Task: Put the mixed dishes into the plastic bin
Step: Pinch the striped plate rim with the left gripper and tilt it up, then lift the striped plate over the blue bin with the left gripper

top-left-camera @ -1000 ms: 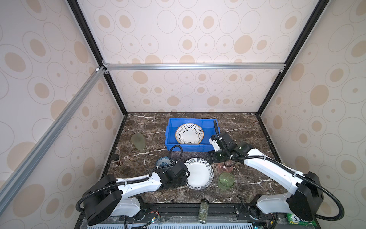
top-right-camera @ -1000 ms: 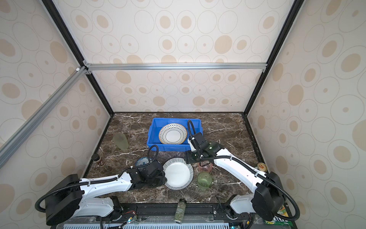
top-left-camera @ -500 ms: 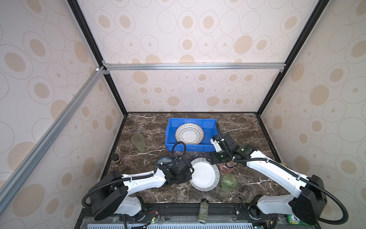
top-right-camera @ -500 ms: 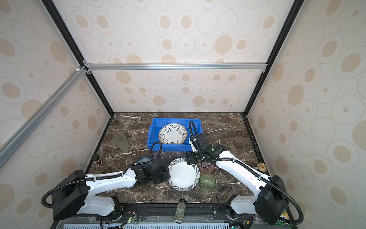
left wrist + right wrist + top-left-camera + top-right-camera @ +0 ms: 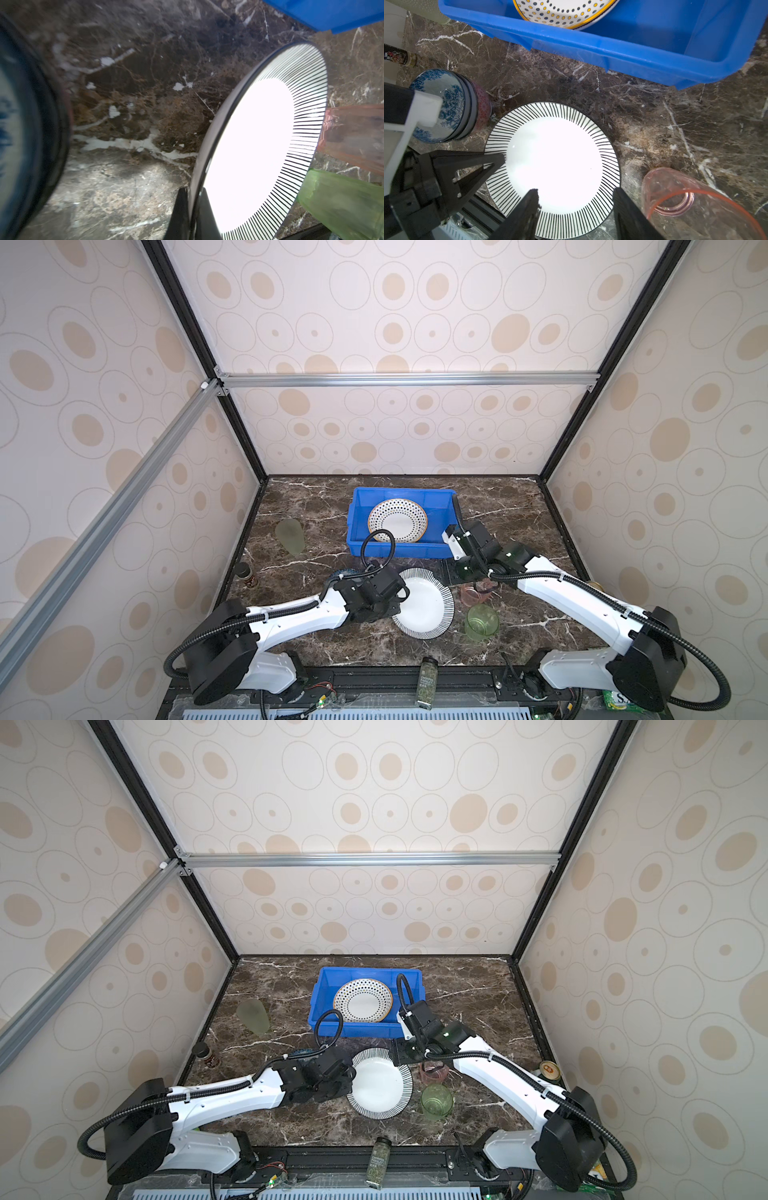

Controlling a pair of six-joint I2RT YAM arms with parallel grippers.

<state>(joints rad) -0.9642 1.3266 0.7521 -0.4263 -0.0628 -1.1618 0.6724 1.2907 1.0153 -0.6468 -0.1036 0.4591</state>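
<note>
My left gripper (image 5: pixel 397 602) (image 5: pixel 193 190) is shut on the near-left rim of the striped-rim plate (image 5: pixel 424 605) (image 5: pixel 380 1085) (image 5: pixel 259 145), which is tilted off the marble. My right gripper (image 5: pixel 575 192) (image 5: pixel 451 572) hangs open over the plate's far edge, touching nothing. The blue plastic bin (image 5: pixel 399 549) (image 5: pixel 591 52) stands behind, with a dotted plate (image 5: pixel 397 520) (image 5: pixel 362 999) inside. A pink cup (image 5: pixel 473 593) (image 5: pixel 685 199) and a green cup (image 5: pixel 481 622) (image 5: pixel 342 205) sit right of the plate. A blue-white floral bowl (image 5: pixel 440 106), nested in another bowl, is left of it.
A frosted pale green cup (image 5: pixel 291 535) lies at the left, with a small dark bottle (image 5: pixel 249 574) near the left wall. A spice jar (image 5: pixel 427 682) lies on the front rail. A can (image 5: pixel 594 585) stands by the right wall.
My left gripper has closed on the striped plate's rim and shifted the plate slightly right, tipping it up. The right gripper has stayed open and drifted a little right.
</note>
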